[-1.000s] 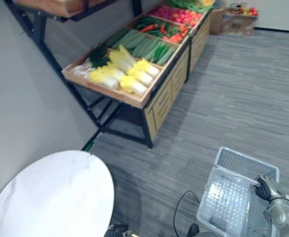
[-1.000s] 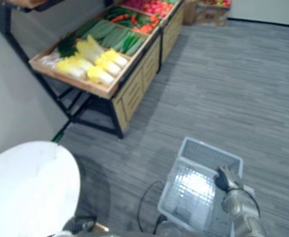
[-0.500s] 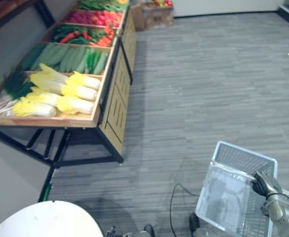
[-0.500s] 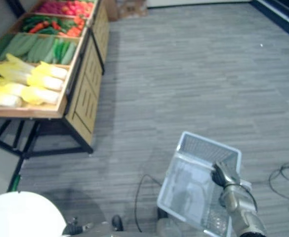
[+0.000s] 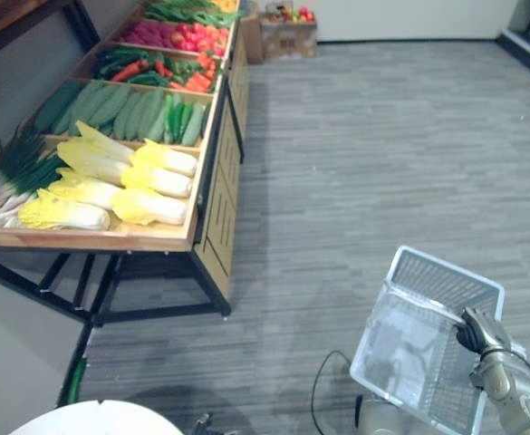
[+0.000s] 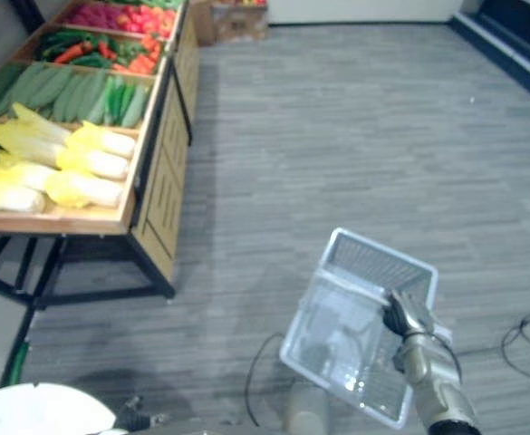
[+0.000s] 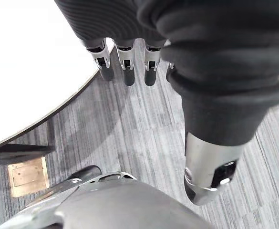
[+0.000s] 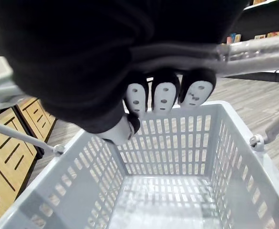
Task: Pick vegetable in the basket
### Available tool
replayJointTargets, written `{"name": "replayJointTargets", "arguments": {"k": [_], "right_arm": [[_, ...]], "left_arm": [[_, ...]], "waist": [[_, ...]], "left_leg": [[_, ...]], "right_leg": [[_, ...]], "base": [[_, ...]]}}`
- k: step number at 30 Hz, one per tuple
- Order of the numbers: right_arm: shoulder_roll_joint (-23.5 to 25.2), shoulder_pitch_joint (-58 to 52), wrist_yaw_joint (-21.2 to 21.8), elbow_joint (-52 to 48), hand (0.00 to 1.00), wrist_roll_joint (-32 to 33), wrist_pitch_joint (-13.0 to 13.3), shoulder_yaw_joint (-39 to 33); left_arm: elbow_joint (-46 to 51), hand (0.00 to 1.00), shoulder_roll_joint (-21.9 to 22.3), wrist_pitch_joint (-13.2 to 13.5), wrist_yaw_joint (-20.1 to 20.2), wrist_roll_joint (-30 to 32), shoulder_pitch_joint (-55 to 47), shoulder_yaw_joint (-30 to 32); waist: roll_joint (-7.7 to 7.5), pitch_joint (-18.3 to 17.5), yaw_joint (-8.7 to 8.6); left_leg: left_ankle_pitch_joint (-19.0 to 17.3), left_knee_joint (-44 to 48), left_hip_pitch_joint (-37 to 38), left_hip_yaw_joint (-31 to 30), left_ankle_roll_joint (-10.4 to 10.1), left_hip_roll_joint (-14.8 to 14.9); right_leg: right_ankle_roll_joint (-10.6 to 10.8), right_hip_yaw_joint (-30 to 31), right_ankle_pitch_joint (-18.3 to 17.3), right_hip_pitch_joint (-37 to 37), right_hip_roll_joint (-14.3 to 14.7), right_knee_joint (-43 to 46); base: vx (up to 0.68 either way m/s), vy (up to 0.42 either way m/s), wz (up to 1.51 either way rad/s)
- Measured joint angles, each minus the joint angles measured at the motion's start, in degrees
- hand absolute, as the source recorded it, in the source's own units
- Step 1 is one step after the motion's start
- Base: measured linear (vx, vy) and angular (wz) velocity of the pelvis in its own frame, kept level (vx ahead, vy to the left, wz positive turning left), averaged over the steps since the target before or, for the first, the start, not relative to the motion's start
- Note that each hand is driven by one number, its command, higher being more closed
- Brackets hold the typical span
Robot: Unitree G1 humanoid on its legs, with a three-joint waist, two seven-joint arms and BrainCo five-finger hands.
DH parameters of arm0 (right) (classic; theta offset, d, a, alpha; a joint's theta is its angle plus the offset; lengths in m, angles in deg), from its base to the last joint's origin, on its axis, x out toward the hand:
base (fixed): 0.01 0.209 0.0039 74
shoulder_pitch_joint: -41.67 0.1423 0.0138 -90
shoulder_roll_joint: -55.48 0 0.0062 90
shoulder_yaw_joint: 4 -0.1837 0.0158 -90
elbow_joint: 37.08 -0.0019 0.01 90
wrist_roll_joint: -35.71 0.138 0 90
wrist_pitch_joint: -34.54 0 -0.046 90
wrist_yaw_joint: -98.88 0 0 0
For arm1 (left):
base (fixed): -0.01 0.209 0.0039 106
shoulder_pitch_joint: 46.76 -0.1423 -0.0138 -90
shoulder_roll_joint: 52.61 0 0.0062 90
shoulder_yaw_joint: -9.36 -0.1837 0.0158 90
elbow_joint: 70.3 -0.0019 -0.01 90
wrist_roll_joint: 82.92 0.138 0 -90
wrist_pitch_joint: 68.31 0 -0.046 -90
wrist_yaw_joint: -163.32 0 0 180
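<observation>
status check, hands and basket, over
Right robot hand shut on basket handle; left robot hand open, by white table. Basket empty. Vegetables on wooden stand, off to the left.

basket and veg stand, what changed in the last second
Nothing was picked up or let go. The camera swung, so the vegetable stand sits along the left and only an edge of the white table remains at the bottom; the stand and table did not move. The right hand stays curled round the handle of the empty basket, and the left hand hangs open by the table.
</observation>
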Motion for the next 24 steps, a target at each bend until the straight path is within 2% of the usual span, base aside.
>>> {"name": "replayJointTargets", "arguments": {"k": [2,3,4,5,6,7,8,9,11,12,13,14,15,16,17,18,19,20,21,23,24], "right_arm": [[0.17,0.86,-0.02,0.09,1.00,0.02,-0.09,-0.35],[0.22,1.19,-0.02,0.09,1.00,0.03,-0.12,-0.59],[0.22,1.79,-0.06,0.05,1.00,0.04,-0.09,-1.19],[0.36,1.81,-0.08,0.04,1.00,0.06,-0.11,-2.21],[0.43,1.73,-0.11,0.04,1.00,0.12,-0.14,-2.42],[0.43,1.55,-0.12,0.02,1.00,0.38,-0.30,-2.45],[0.49,1.34,-0.12,0.00,1.00,0.41,-0.50,-2.48],[0.54,1.14,-0.11,0.01,1.00,0.41,-0.84,-3.05],[0.81,1.18,-0.08,0.07,1.00,0.40,-1.32,-3.33],[0.81,1.36,0.10,0.13,1.00,0.40,-1.32,-3.36],[1.00,1.43,0.16,0.15,1.00,0.40,-1.27,-3.36],[1.02,1.50,0.19,0.12,1.00,0.41,-1.27,-3.36],[1.03,0.44,0.19,-0.07,1.00,0.41,-1.30,-3.44],[0.89,-0.81,0.19,-0.17,1.00,0.51,-1.36,-3.49],[0.80,-1.37,0.19,-0.26,1.00,0.51,-1.37,-3.42],[0.49,-1.97,0.18,-0.41,1.00,0.53,-1.44,-3.37],[0.48,-2.21,0.17,-0.46,1.00,0.60,-1.48,-3.35],[0.47,-2.42,0.18,-0.47,1.00,0.82,-1.51,-3.27],[0.48,-2.53,0.18,-0.52,1.00,0.98,-1.53,-3.15],[0.52,-2.56,0.17,-0.53,1.00,1.13,-1.55,-2.28],[0.52,-2.58,0.17,-0.51,1.00,1.13,-1.54,-2.14]], "left_arm": [[0.24,0.00,0.24,-0.19,0.17,0.07,0.81,0.07],[0.25,0.00,0.30,-0.30,0.19,0.12,1.24,0.07],[0.26,0.00,0.30,-0.49,0.21,0.20,1.54,0.07],[0.29,0.00,0.27,-0.67,0.18,0.31,1.63,0.09],[0.32,0.00,0.25,-0.68,0.16,0.36,1.65,0.10],[0.33,0.00,0.23,-0.69,0.14,0.62,1.61,0.18],[0.29,0.00,-0.06,-0.70,0.15,0.66,1.34,0.50],[0.25,0.00,0.20,-0.73,0.13,0.65,1.40,1.73],[0.27,0.00,1.51,-0.66,0.18,0.75,1.71,2.37],[0.24,0.00,2.02,-0.67,0.14,0.75,1.77,2.47],[0.15,0.00,2.49,-0.69,0.33,0.76,1.69,2.78],[0.08,0.00,2.49,-0.71,0.32,0.77,1.69,3.16],[0.11,0.00,2.66,-0.76,0.31,0.77,1.67,3.83],[0.24,0.00,2.91,-0.78,0.17,0.75,1.56,4.57],[0.28,0.00,2.96,-0.80,0.11,0.75,1.45,4.62],[0.35,0.00,2.91,-0.77,0.11,0.77,1.36,4.57],[0.88,0.00,2.91,-0.71,0.16,0.73,1.47,4.57],[1.16,0.00,2.91,-0.70,0.11,0.69,1.48,4.58],[1.29,0.00,2.92,-0.66,0.08,0.62,1.42,4.56],[2.09,0.00,2.96,-0.23,-0.35,0.45,1.44,4.58],[2.46,0.00,2.97,-0.22,-0.38,0.44,1.44,4.56]], "waist": [[0.41,0.77,-0.78],[0.79,1.05,-1.08],[1.46,1.61,-1.29],[1.80,1.98,-1.32],[1.70,1.96,-1.37],[1.13,2.07,-1.38],[0.24,1.91,-1.42],[0.65,1.76,-1.36],[1.91,1.11,-1.22],[2.50,1.06,-1.06],[3.13,0.71,-1.13],[3.32,0.66,-1.12],[3.29,0.68,-1.33],[3.21,0.72,-1.15],[3.15,0.73,-1.05],[2.84,0.86,-0.49],[2.92,0.81,0.16],[2.87,0.84,0.67],[2.89,0.84,0.78],[2.99,0.83,1.71],[2.96,0.85,2.21]], "left_leg": [[-0.12,-1.11,0.55,-1.69,-0.10,1.44],[-0.30,-1.12,0.63,-1.94,-0.41,1.85],[-0.66,-1.14,1.04,-2.42,-1.01,2.43],[-1.08,-1.42,1.98,-3.10,-1.75,2.83],[-1.28,-1.54,2.49,-3.34,-2.19,2.83],[-2.19,-1.57,3.92,-3.57,-3.88,2.78],[-3.45,-1.51,5.75,-4.45,-6.00,2.75],[-4.18,-0.98,6.79,-5.21,-7.18,3.99],[-3.72,4.62,4.57,-6.79,-7.90,6.72],[-3.20,7.65,3.34,-7.32,-8.61,7.57],[-1.32,12.46,1.05,-8.01,-9.89,9.07],[2.01,17.34,-1.24,-8.54,-10.20,10.11],[8.77,24.00,-3.69,-9.78,-11.48,10.65],[18.78,30.13,-5.60,-10.79,-12.81,10.82],[25.06,33.07,-6.62,-11.03,-13.81,10.95],[25.18,41.19,-9.68,-10.07,-15.37,12.39],[20.73,47.71,-13.34,-8.54,-14.39,12.78],[17.04,50.12,-15.50,-7.43,-12.97,12.71],[15.19,50.66,-16.96,-6.70,-12.45,12.58],[8.47,47.92,-23.32,-4.14,-9.72,12.11],[7.28,45.58,-24.62,-3.11,-9.19,11.78]], "right_leg": [[-0.68,-4.96,-0.62,-1.32,1.74,-8.50],[-0.47,-5.47,-0.44,-1.64,2.24,-11.70],[0.60,-5.51,0.72,-2.18,2.96,-19.10],[1.64,-4.65,3.65,-2.23,3.31,-27.79],[1.89,-4.05,5.63,-2.20,3.15,-31.89],[2.01,-3.47,8.38,-2.12,2.49,-37.55],[1.37,-3.65,10.41,-1.84,1.89,-39.49],[0.02,-4.09,16.68,-2.11,1.94,-37.15],[0.73,-5.86,17.56,-3.42,2.78,-32.68],[0.06,-6.47,16.24,-3.41,3.61,-31.79],[-1.61,-7.12,14.74,-2.88,4.66,-31.12],[-2.97,-7.83,13.59,-1.58,5.31,-30.60],[-3.46,-8.61,11.75,0.96,5.51,-30.24],[-4.09,-9.02,9.63,4.47,5.63,-30.45],[-4.28,-8.73,8.63,6.45,5.64,-30.91],[-4.97,-8.34,7.53,9.73,6.08,-32.71],[-5.16,-7.66,7.01,13.11,6.62,-34.84],[-5.37,-7.07,6.63,15.70,6.84,-36.70],[-5.62,-6.76,5.98,17.39,7.01,-37.89],[-5.45,-5.96,4.68,21.86,7.28,-40.04],[-5.23,-5.36,4.16,22.55,7.19,-40.08]], "base": [[0.25,-0.004,0.43],[0.30,-0.043,0.36],[0.35,-0.087,0.32],[0.37,-0.111,0.32],[0.42,-0.161,0.33],[0.45,-0.214,0.38],[0.67,-0.359,0.44],[0.49,-0.281,0.36],[0.50,-0.335,0.16],[0.50,-0.359,0.01],[0.42,-0.303,-0.05],[0.55,-0.362,0.06],[0.68,-0.404,0.10],[0.55,-0.295,0.10],[0.55,-0.237,-0.06],[0.48,-0.191,-0.22],[0.54,-0.207,-0.33],[0.40,-0.160,-0.31],[0.37,-0.125,-0.24],[0.32,-0.050,-0.30],[0.30,0.033,-0.45]]}}
